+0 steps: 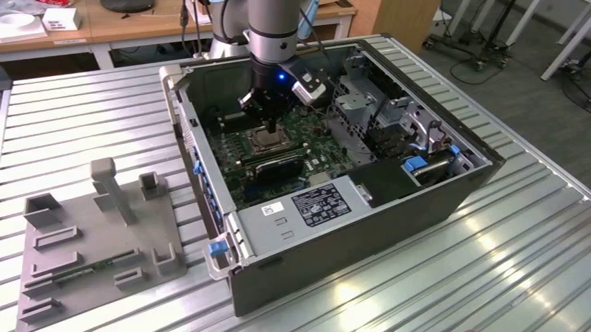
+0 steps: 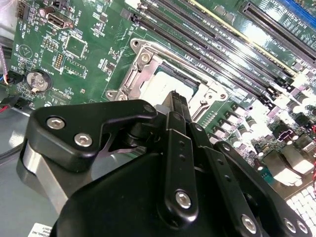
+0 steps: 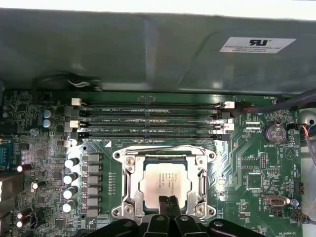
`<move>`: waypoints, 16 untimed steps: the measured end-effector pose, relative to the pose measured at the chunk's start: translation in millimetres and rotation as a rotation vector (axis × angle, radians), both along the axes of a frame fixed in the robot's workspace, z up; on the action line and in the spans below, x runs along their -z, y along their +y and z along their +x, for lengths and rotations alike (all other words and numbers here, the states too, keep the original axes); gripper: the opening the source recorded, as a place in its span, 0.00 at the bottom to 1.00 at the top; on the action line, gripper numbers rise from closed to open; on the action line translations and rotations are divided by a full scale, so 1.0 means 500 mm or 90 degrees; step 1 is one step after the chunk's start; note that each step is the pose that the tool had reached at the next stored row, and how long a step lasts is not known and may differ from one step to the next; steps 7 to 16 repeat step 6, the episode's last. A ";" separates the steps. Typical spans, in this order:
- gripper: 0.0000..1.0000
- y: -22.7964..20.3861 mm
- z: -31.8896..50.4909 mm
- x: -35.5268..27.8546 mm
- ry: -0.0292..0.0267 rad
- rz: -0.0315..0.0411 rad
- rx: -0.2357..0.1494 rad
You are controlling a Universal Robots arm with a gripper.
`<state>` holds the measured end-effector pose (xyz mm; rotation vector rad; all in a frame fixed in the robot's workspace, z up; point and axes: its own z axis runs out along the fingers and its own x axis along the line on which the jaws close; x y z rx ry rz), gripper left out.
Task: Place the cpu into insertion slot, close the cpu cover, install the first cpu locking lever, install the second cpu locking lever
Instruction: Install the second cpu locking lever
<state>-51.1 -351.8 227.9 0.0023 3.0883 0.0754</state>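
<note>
Gripper (image 3: 168,201) fingers pressed together, holding nothing, tips at near edge of cpu (image 3: 163,183). Cpu seated in socket, cpu cover (image 3: 129,186) down around it.

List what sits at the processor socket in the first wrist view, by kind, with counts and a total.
chip: 1
cover: 1
gripper: 1
Total: 3

cpu (image 3: 163,183) inside cpu cover (image 3: 129,190) window
</note>
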 end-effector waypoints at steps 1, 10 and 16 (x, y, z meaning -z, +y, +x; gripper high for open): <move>0.10 0.0000 0.000 0.000 0.0004 0.0000 0.000; 0.10 -0.0001 0.000 0.000 0.0006 0.0000 0.000; 0.10 -0.0001 0.000 0.000 0.0006 0.0000 0.000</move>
